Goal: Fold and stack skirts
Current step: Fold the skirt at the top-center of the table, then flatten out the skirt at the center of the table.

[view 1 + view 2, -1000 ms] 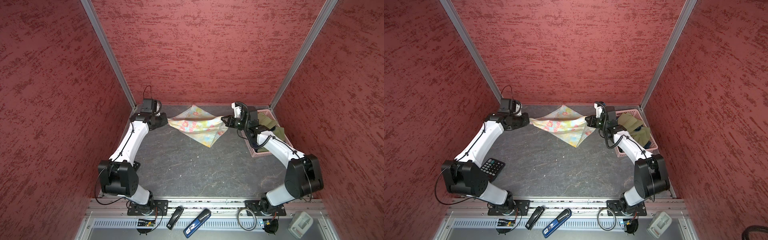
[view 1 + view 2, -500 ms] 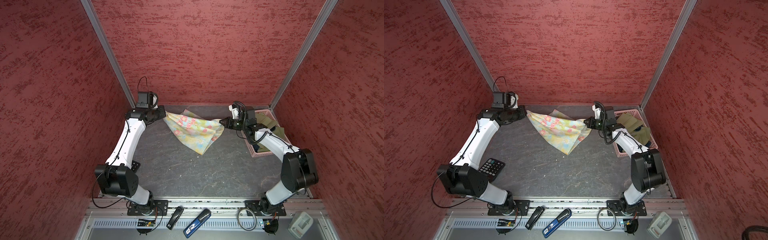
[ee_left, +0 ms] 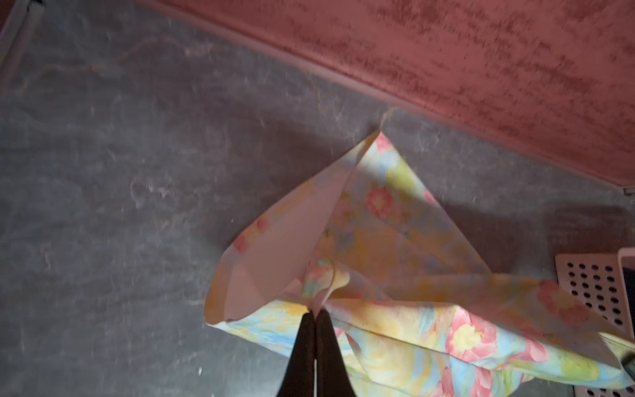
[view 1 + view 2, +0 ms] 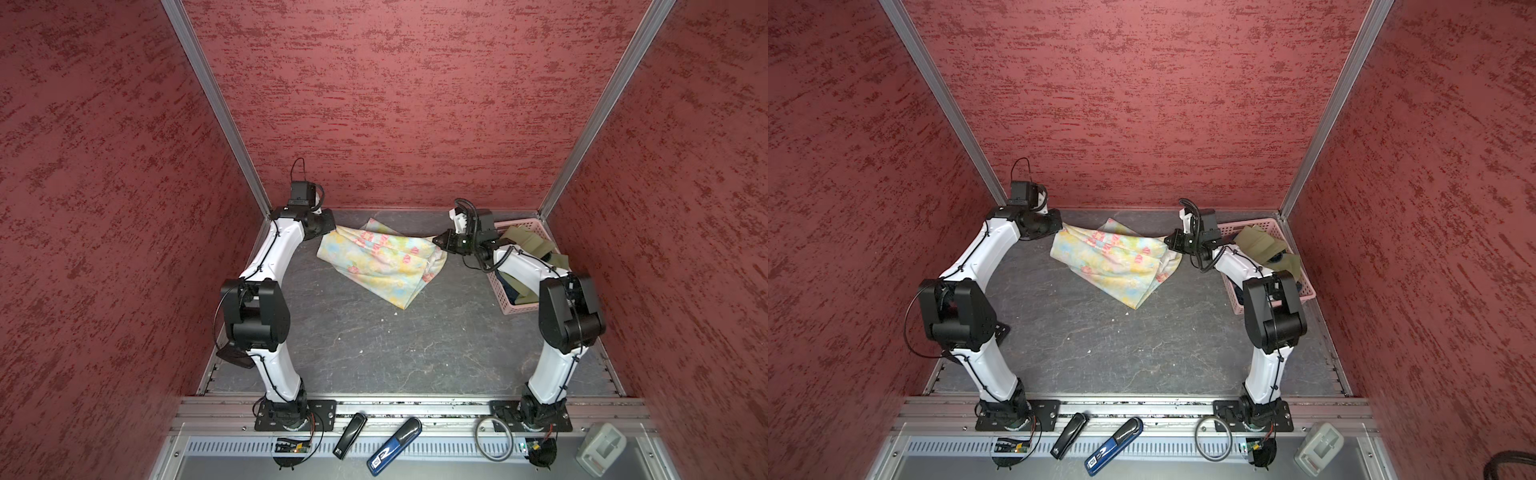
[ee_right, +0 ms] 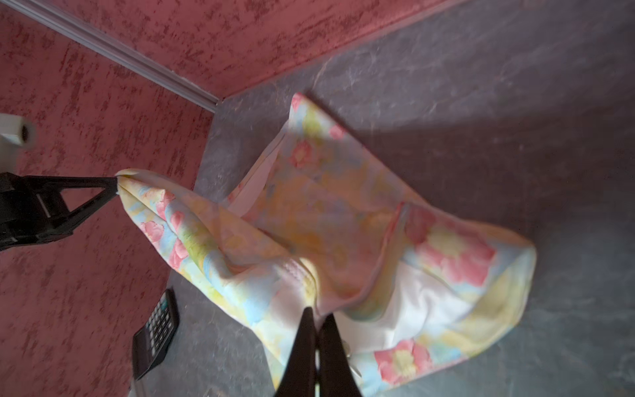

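Two clamped grips: left gripper (image 3: 314, 312) and right gripper (image 5: 318, 315) each pinch a corner of the floral skirt (image 4: 376, 266), which sags between them. Spreading step, likely; next, lay it flat.

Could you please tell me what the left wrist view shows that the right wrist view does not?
Only the left wrist view: the pink perforated basket. Only the right wrist view: a calculator and the right end effector, shut on the floral skirt. Both: that skirt, the grey table and the left end effector, also shut on it.
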